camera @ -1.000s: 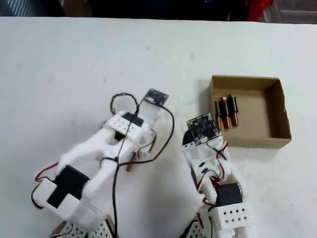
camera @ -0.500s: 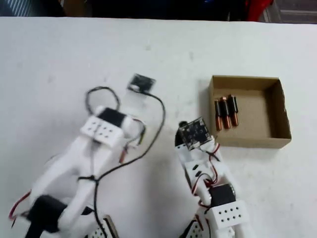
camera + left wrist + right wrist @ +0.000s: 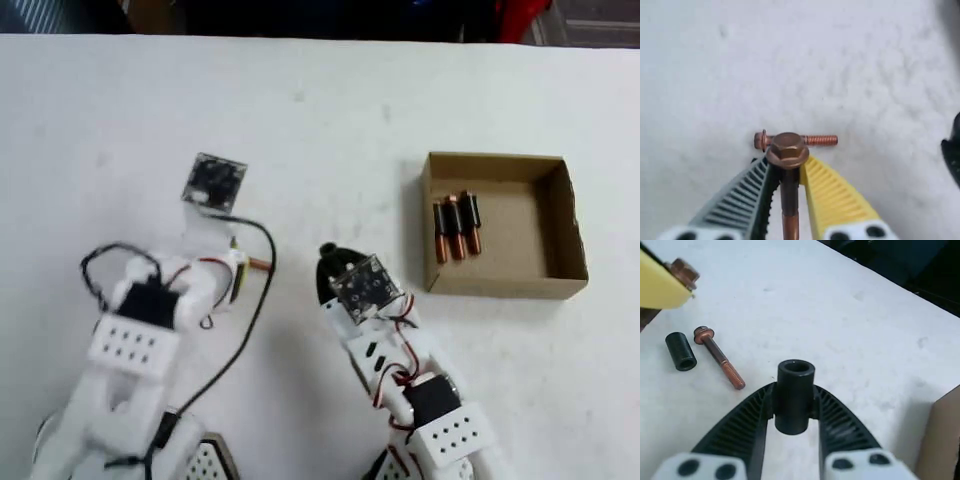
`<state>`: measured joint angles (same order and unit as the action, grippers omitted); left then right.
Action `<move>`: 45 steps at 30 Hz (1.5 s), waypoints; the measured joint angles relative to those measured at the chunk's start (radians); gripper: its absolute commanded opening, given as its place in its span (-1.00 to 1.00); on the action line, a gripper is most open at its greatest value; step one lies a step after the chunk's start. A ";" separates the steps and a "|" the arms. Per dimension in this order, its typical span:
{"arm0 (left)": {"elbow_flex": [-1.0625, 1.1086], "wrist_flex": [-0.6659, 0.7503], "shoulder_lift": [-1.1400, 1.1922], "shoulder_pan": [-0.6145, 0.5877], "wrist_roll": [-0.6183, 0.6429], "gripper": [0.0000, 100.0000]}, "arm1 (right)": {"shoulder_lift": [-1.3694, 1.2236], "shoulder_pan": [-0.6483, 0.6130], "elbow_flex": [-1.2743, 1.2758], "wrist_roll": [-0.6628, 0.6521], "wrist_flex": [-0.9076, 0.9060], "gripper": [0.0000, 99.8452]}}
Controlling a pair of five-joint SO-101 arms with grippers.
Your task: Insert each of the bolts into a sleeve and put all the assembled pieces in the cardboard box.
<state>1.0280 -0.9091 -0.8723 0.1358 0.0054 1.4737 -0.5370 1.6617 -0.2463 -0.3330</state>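
Note:
My left gripper (image 3: 787, 162) is shut on a copper bolt (image 3: 788, 150), head up between the grey and yellow fingers. Its tip shows by the left gripper (image 3: 238, 268) in the high view. Just beyond it a second bolt (image 3: 815, 140) lies flat on the table. My right gripper (image 3: 793, 389) is shut on an upright black sleeve (image 3: 796, 371), seen at table centre as sleeve (image 3: 328, 254) in the high view. A loose bolt (image 3: 720, 358) and a loose sleeve (image 3: 681, 351) lie ahead of it. The cardboard box (image 3: 560, 225) holds three assembled pieces (image 3: 455, 227).
The left arm's yellow finger (image 3: 657, 282) and the head of its held bolt (image 3: 684, 271) show at the edge of the right wrist view. The box stands just right of the right arm. White tabletop (image 3: 330, 110) stretches open toward the far side.
The left arm has swung left and drawn back, carrying the bolt. The right arm has moved left, away from the box, with the sleeve in its grip.

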 measured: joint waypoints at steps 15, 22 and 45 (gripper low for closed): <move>0.032 0.058 -0.420 -0.002 0.000 -0.95 | 0.000 -0.146 0.000 0.141 0.253 -0.97; -0.038 0.074 -0.485 -0.002 0.000 -0.95 | 0.000 -0.176 0.002 0.147 0.322 -0.97; -0.017 0.405 -0.500 0.256 0.000 -0.95 | 0.000 -0.239 0.002 0.147 0.327 -0.97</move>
<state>1.0111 -0.5040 -1.3725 0.3920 0.0054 1.4737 -0.7764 1.6632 -0.0990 -0.0061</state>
